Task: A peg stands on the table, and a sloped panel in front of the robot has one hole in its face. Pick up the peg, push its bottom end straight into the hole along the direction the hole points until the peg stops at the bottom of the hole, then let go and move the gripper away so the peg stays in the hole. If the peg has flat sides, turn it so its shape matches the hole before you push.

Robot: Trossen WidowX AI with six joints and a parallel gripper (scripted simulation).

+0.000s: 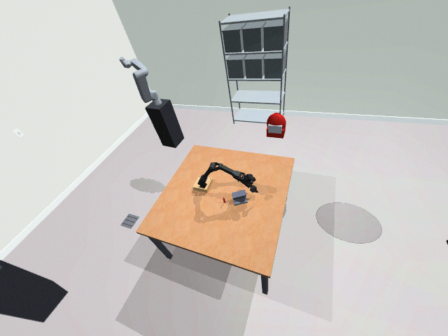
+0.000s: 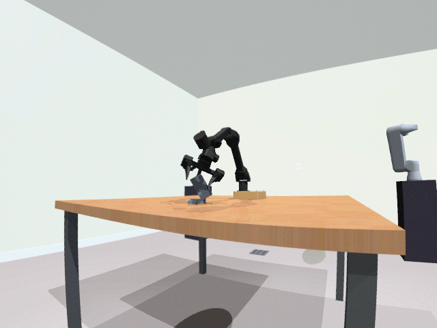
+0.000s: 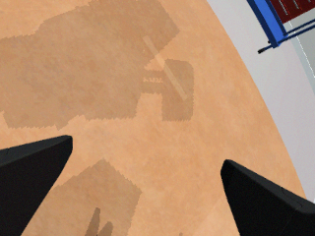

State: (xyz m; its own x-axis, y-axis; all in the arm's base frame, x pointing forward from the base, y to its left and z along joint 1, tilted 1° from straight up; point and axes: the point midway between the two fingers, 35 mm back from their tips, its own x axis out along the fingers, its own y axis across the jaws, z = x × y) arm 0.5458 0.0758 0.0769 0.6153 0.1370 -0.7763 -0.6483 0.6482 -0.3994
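The small red peg (image 1: 224, 199) stands on the table, left of the sloped panel in the top view. In the exterior view only a bit of red (image 2: 205, 199) shows behind the panel's base. The grey sloped panel (image 1: 239, 195) (image 2: 200, 186) leans over its base; its hole cannot be made out. My gripper (image 2: 198, 182) (image 3: 149, 155) is open and empty, with its fingers wide apart and pointing down. It is in the air near the panel; in the top view it shows up and to the right of the panel. Peg and panel are out of the wrist view.
The wooden table (image 1: 209, 231) (image 2: 282, 212) (image 3: 197, 133) carries the arm's tan base block (image 1: 202, 183) (image 2: 249, 195). In the wrist view arm shadows fall on the table, and a blue and red cart (image 3: 268, 22) stands beyond its edge.
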